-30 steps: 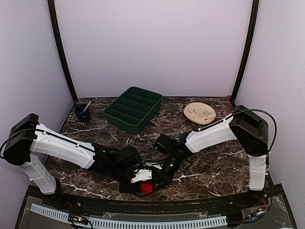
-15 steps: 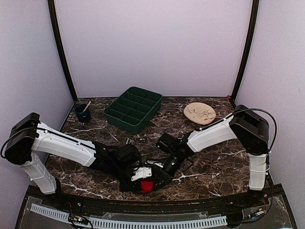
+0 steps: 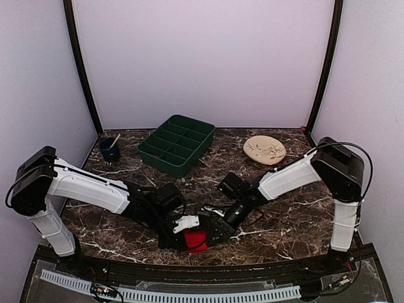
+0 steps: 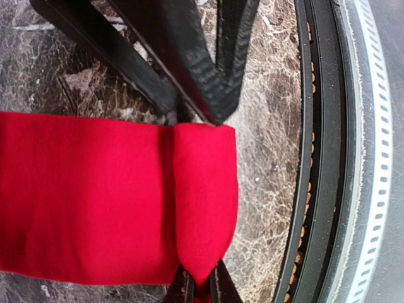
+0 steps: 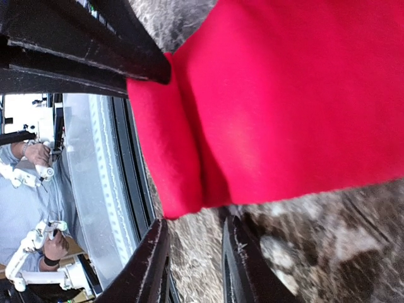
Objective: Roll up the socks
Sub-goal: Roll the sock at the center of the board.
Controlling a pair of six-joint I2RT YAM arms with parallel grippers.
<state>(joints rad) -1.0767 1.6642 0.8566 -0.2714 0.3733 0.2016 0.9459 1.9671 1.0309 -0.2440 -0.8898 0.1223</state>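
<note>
The red socks (image 3: 196, 240) lie flat near the table's front edge, with one end turned over into a narrow roll (image 4: 206, 196). My left gripper (image 4: 202, 288) is shut on the near end of that roll. In the right wrist view the socks (image 5: 290, 101) fill the upper right. There my right gripper (image 5: 194, 265) stands open just off the roll's end (image 5: 165, 164), with bare marble between its fingers. The two grippers face each other across the roll (image 3: 201, 237). No white cuff marks show.
A green compartment tray (image 3: 177, 144) stands at the back middle, a dark blue cup with a spoon (image 3: 110, 149) at the back left and a beige plate (image 3: 264, 150) at the back right. The black rail of the table's front edge (image 4: 322, 189) runs right beside the roll.
My right gripper has opened, let go of the socks and drawn back a little to the right. My left gripper has shut on the roll. More red now shows between them.
</note>
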